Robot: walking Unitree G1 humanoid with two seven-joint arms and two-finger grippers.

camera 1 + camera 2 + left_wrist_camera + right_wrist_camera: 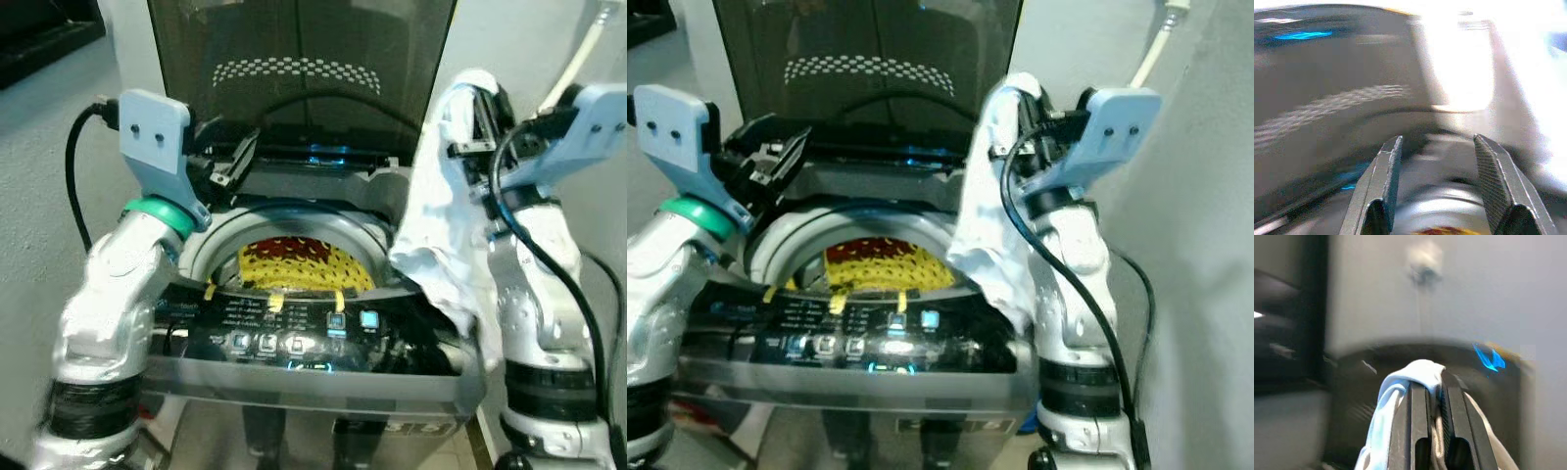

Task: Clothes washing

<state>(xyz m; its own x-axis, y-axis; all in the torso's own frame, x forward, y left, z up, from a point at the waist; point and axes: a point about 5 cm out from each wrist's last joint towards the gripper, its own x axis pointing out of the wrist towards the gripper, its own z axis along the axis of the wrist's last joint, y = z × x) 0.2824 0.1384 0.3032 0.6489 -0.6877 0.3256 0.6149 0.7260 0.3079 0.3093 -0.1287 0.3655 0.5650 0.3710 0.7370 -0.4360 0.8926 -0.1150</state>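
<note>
A top-loading washing machine (294,338) stands before me with its dark lid (304,69) raised. Yellow and red laundry (304,266) lies in the drum (220,235). My right gripper (480,117) is raised above the machine's right side and is shut on a white cloth (441,235), which hangs down over the right rim. In the right wrist view the white cloth (1415,374) is pinched between the fingers (1418,406). My left gripper (240,162) hovers over the drum's back left rim, open and holding nothing, its fingers (1386,176) spread apart.
The lit control panel (333,323) runs along the machine's front edge. Grey walls stand close on both sides. A white hose (578,54) runs up the wall at the right. Black cables (73,166) loop from both wrists.
</note>
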